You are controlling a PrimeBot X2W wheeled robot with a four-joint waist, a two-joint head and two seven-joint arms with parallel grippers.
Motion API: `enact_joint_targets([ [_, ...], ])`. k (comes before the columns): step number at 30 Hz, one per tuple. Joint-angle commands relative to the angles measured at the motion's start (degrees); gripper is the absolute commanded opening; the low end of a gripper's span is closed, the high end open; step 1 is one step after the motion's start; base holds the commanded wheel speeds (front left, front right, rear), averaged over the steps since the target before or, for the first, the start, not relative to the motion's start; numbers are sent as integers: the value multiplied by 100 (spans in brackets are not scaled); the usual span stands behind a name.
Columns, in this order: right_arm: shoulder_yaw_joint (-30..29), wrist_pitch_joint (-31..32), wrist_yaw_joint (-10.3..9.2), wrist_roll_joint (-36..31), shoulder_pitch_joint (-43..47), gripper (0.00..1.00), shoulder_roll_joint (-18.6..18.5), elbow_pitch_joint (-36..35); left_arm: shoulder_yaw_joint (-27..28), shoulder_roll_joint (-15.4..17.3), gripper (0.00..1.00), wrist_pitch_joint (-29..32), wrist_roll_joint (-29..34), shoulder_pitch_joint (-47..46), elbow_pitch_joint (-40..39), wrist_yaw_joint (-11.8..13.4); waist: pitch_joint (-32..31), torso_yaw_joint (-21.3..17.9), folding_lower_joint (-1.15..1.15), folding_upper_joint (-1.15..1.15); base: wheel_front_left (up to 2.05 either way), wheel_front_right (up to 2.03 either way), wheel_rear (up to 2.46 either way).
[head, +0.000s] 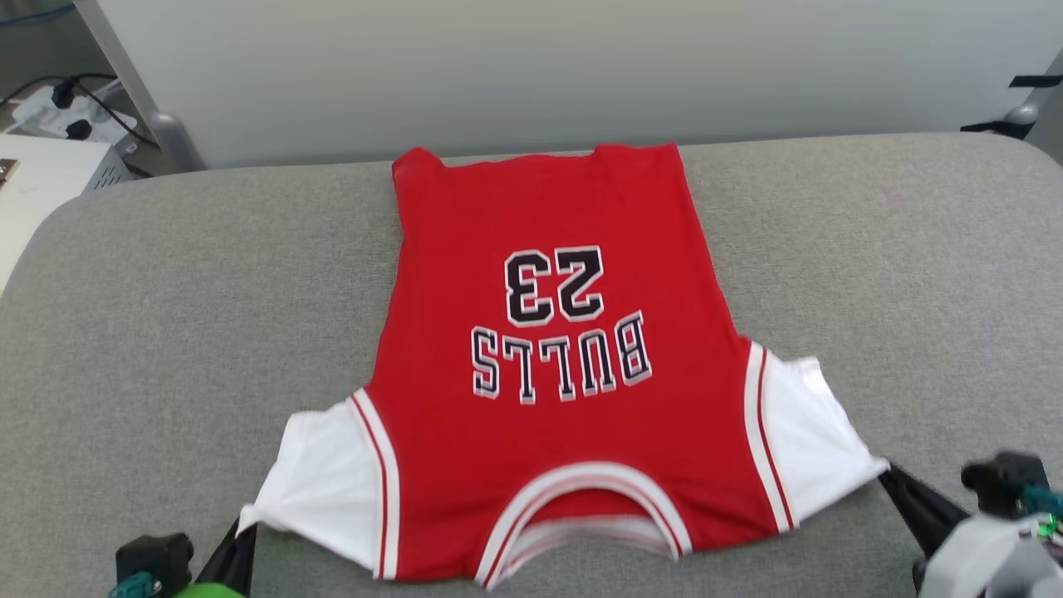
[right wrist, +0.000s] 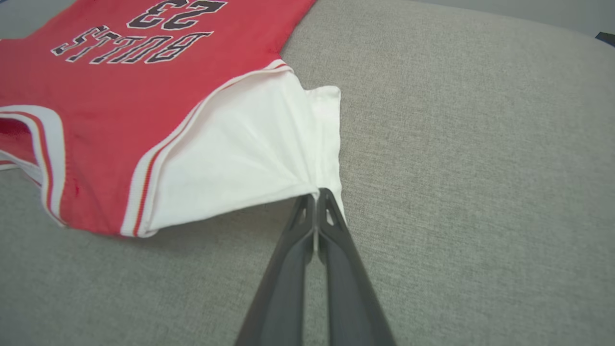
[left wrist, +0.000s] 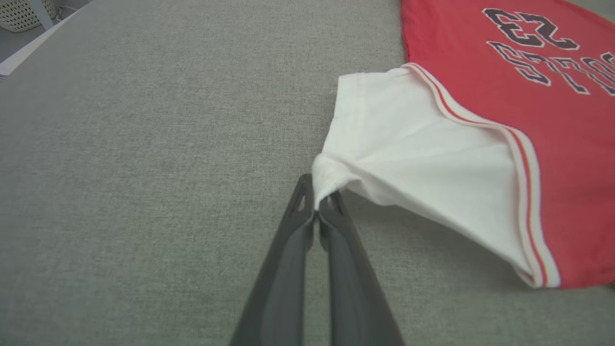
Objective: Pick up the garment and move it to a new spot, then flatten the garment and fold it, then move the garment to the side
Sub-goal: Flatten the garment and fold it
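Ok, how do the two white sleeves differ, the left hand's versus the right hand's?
The left sleeve lies nearer the robot; the right sleeve sits farther away. The left sleeve's pinched corner is bunched; the right sleeve's tapers to a thin point. Both are white with striped trim, with the left hand and right hand each shut on one.

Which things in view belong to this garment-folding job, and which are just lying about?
In the job:
- red soft-fabric T-shirt with white short sleeves, spread out
- left gripper, shut on one sleeve corner
- right gripper, shut on the other sleeve corner
- grey fabric-covered surface beneath

Lying about:
- white power strip with black plugs
- white box beside it
- pale woven basket
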Motion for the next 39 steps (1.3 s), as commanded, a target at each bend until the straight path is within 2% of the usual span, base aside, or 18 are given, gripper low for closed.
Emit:
enact_joint_targets([
  [1,-144,16,-6,-74,297,0,-58,-67,151,-11,0,-33,104,228,-43,60,-60,25,1,0,0,0,0],
  [7,-683,454,-6,-8,1352,0,29,-443,527,-123,0,-33,198,794,-194,-22,-112,107,1,0,0,0,0],
  [11,-954,808,-6,-18,1730,0,54,-733,658,-192,0,-33,298,924,-226,-110,-101,133,1,0,0,0,0],
  [12,-1100,949,-6,-68,1790,24,87,-857,693,-231,0,-33,374,918,-241,-155,-89,141,1,0,0,0,0],
  [13,-1182,992,-6,-98,1791,44,103,-909,696,-253,0,-33,412,903,-244,-175,-85,145,1,0,0,0,0],
  [14,-1284,1039,-6,-139,1788,100,124,-967,696,-279,0,-34,466,874,-255,-199,-79,151,1,0,0,0,0],
  [23,-2421,1228,-6,-581,1323,100,65,-1785,843,-486,0,-34,978,624,-625,-329,156,325,1,0,0,0,0],
  [26,-2896,1285,-6,-757,803,100,21,-2107,919,-556,0,-34,1164,481,-836,-377,336,456,1,0,0,0,0],
  [30,-3244,1530,-6,-868,-122,100,-75,-2469,916,-636,0,-34,1356,230,-1051,-417,648,680,1,0,0,0,0],
  [34,-3145,2249,-6,-854,-1449,100,-247,-2522,846,-744,0,-34,1554,-120,-1266,-450,1118,955,1,0,0,0,0],
  [39,-2414,3875,-6,-633,-3099,100,-378,-1854,802,-939,0,-34,1804,-451,-1468,-508,1684,1243,1,0,0,0,0],
])
